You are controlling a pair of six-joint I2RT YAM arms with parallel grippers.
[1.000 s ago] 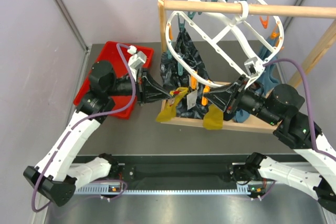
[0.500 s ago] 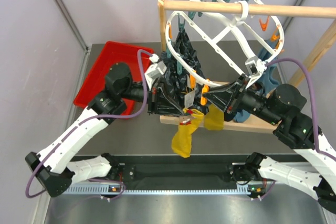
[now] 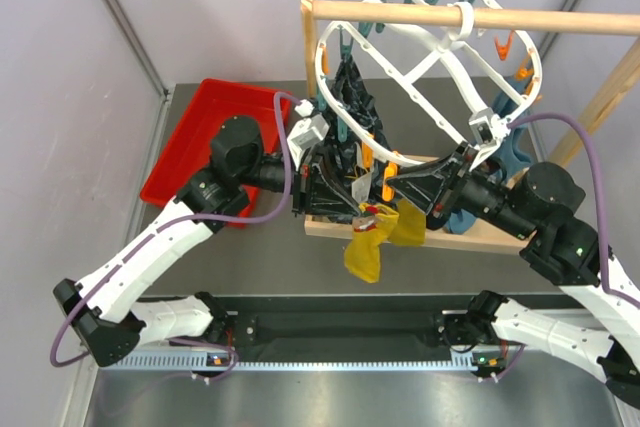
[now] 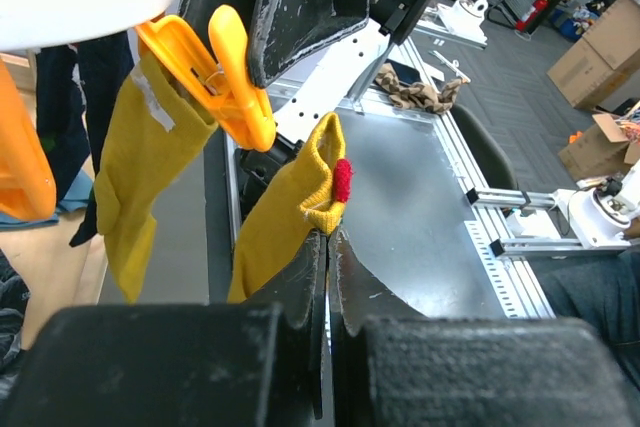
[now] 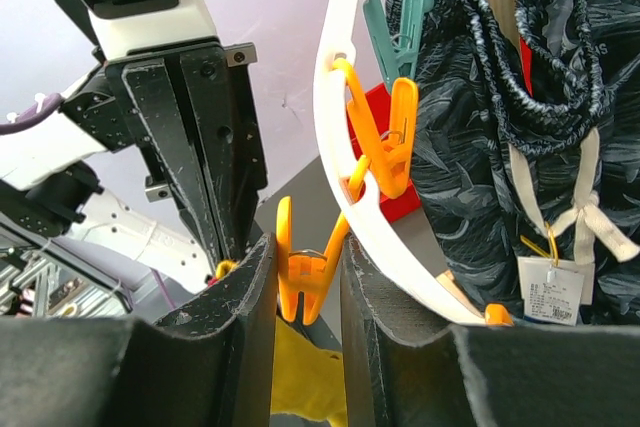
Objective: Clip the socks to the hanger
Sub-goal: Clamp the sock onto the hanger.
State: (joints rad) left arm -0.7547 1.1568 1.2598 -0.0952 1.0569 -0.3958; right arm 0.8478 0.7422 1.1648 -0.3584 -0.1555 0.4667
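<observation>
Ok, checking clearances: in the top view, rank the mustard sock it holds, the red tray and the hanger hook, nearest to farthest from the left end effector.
1. Mustard sock: pinched in the left end effector, hanging just below it.
2. Red tray: off to its left.
3. Hanger hook: far upper right, looped over the wooden rod.

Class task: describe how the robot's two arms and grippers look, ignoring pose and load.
Both the left arm and right arm have white shells dotted with small dark holes, black joints, and a looping purple cable. The left gripper and right gripper are black, with flat wedge-shaped fingers.
</observation>
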